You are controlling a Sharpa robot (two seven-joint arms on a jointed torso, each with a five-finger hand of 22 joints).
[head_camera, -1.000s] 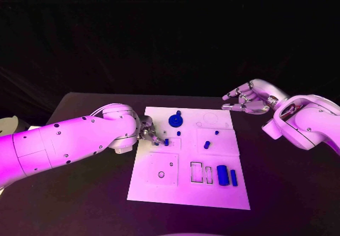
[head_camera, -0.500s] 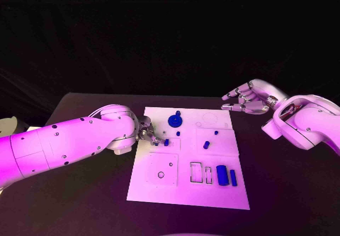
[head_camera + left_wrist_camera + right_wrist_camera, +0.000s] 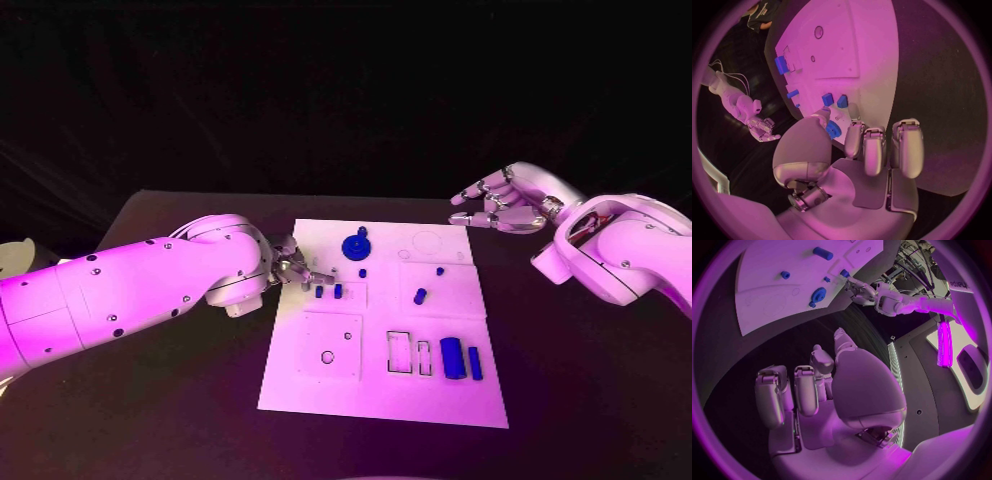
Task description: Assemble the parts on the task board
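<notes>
The white task board (image 3: 382, 390) lies mid-table. Two small blue pegs (image 3: 319, 291) (image 3: 338, 291) stand side by side near its left edge. My left hand (image 3: 293, 266) hovers just left of them with its fingers closed, holding nothing; in the left wrist view the pegs (image 3: 827, 99) lie beyond its fingertips (image 3: 856, 131). A blue gear (image 3: 356, 244) sits at the board's far side, and two long blue pieces (image 3: 453, 357) lie at the near right. My right hand (image 3: 508, 200) hangs off the board's far right corner, loosely curled and empty.
More small blue pieces (image 3: 420, 295) (image 3: 362, 271) lie mid-board. Rectangular slots (image 3: 400, 351) and a round hole (image 3: 327, 355) mark the board's near half. Black table (image 3: 159, 400) surrounds the board on all sides.
My left hand has turned slightly, and the second peg now stands uncovered beside the first. The right arm has stayed put.
</notes>
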